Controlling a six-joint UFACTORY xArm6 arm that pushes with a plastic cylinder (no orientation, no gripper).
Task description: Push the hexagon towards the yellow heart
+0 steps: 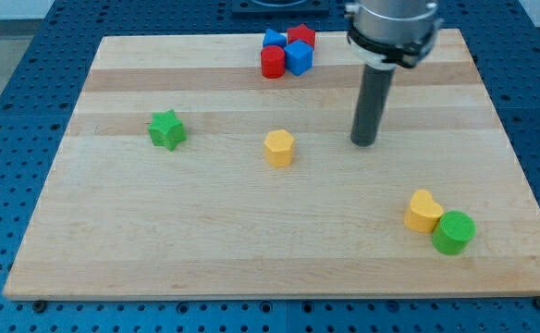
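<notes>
A yellow hexagon block [278,147] lies near the middle of the wooden board [205,240]. A yellow heart block [423,211] lies at the lower right, touching a green cylinder [453,231]. My tip [364,142] rests on the board to the right of the hexagon, apart from it, and above and left of the heart.
A green star block [166,129] lies at the left. At the top centre a cluster holds a red cylinder [272,62], a blue block [299,57], another blue block [273,39] and a red block [301,36].
</notes>
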